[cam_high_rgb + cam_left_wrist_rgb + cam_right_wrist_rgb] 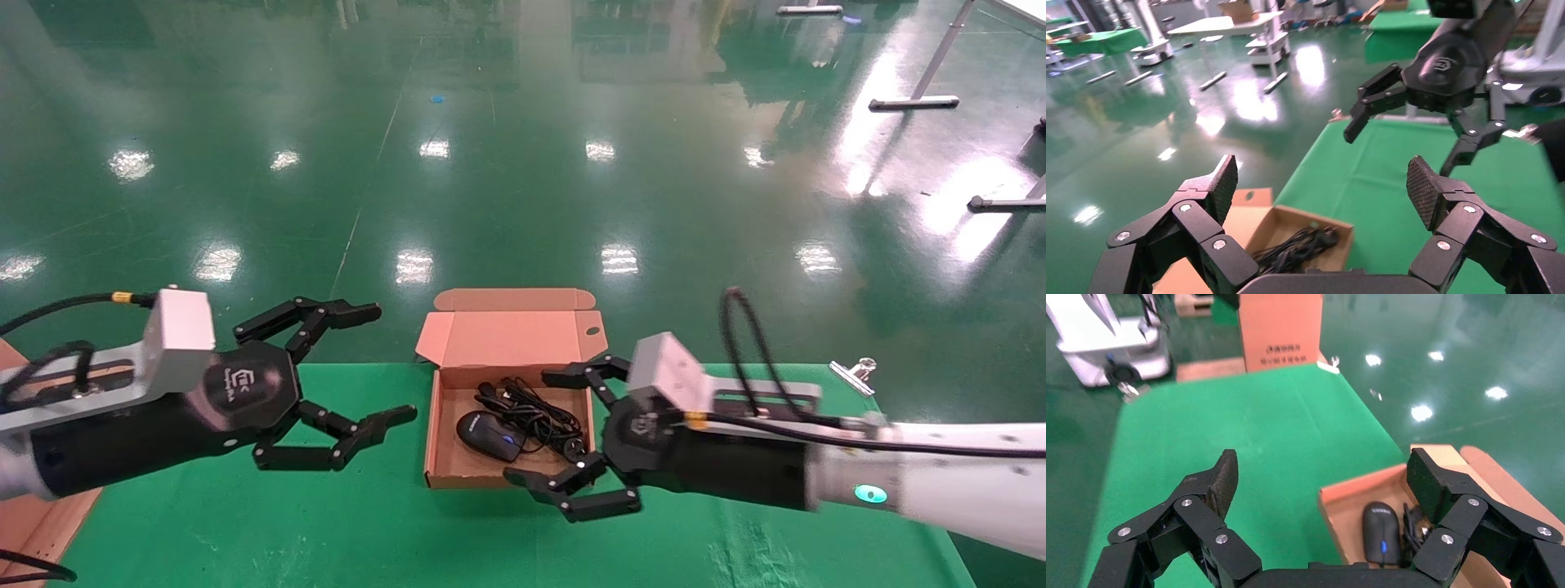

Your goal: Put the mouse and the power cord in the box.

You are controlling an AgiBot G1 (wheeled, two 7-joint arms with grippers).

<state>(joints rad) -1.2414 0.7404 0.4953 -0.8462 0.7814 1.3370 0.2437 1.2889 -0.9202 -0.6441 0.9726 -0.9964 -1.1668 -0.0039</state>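
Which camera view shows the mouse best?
The head view: the whole mouse lies unobstructed in the box, beside the power cord. The right wrist view shows it partly cut off behind the gripper; the left wrist view shows none of it.

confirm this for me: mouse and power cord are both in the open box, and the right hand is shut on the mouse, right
Not quite. The mouse and the power cord do lie in the open box, but the right hand is open and empty, held beside the box. The head view shows this; the right wrist view confirms it. The left hand is open too.
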